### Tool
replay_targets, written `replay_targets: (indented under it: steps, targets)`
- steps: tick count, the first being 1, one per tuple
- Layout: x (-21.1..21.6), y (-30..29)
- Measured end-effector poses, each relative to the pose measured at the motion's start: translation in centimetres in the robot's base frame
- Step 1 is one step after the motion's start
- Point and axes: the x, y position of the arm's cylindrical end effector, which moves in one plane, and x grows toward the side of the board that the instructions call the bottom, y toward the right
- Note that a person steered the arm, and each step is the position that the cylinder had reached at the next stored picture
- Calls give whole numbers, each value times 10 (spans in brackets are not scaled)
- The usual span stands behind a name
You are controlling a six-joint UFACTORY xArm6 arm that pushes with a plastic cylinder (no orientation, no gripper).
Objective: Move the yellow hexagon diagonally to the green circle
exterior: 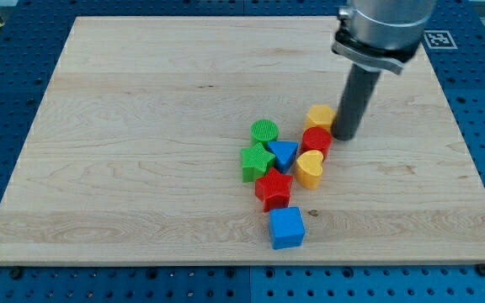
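Our tip [346, 135] carries no jaws and grasps nothing; it rests just right of the yellow hexagon [320, 117], right of frame centre. The green circle [264, 131] lies left and slightly lower. We judge the hexagon shows no long axis or heading.

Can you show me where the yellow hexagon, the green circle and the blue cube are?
yellow hexagon [319, 115]: camera view, its top face.
green circle [264, 130]: camera view, its ridged top.
blue cube [286, 224]: camera view, its top face.
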Motion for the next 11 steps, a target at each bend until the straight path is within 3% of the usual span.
replay_targets:
  steps: [2,3,8,10,11]
  targets:
    - [-50,-88]
    - [-52,-138]
    - [3,-190]
    - [-43,-265]
    - [-82,-266]
